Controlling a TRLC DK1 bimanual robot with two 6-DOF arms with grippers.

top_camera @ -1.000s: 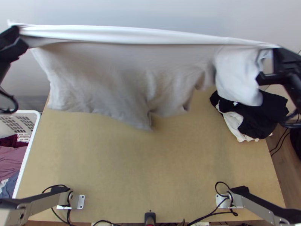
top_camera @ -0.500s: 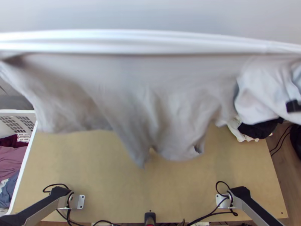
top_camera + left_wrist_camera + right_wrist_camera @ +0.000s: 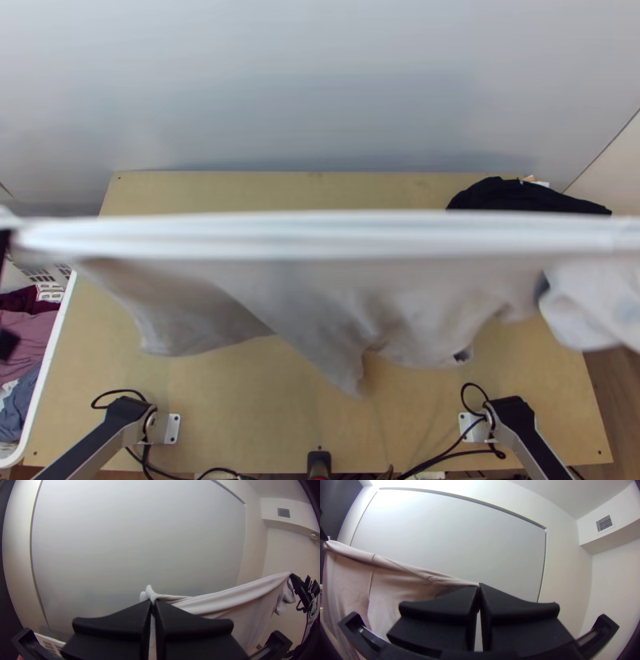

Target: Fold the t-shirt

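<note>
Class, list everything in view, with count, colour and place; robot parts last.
T-shirt: one, whitish, stretched between the grippers above the table
Table: one, light wood, beneath it
Basket: one, white, left of the table
Clothes: several, maroon, mauve, blue-grey, in the basket
Cloth: black, count unclear, table's far right corner
Panel: one, pale grey, behind
Vent: one, grey, on the wall
Cables: several, black, near edge
Arms: two, silver-grey and black, near corners
Left gripper, right gripper: black, on the t-shirt
</note>
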